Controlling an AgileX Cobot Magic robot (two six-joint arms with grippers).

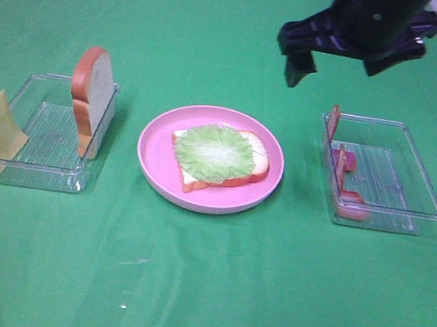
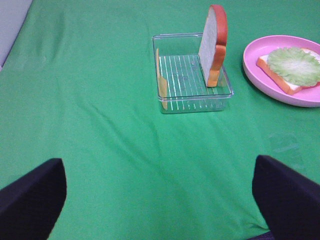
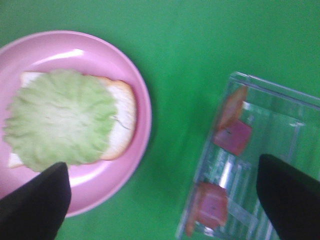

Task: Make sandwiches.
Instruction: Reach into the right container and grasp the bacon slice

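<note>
Black left gripper (image 2: 160,200): spread, empty.
Black right gripper (image 1: 337,70): spread, empty.
Round pink plate (image 1: 151,162): pale green lettuce leaf (image 1: 216,153) laid on white bread slice (image 1: 259,164).

The left end effector (image 2: 159,200) and right end effector (image 1: 339,70) hover, jaws spread.

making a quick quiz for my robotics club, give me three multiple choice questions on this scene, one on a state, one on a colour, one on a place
1. The bread slice in the left tray is: A lying flat, B standing on edge, C broken in two.
2. The plate is: A blue, B pink, C white.
3. The lettuce lies: A in the left tray, B under the plate, C on the other bread, on the plate.

Answers: B, the slice rises well above the tray's rim. B, its rim and bare inside are pink. C, the leaf covers most of the slice on the plate.
</note>
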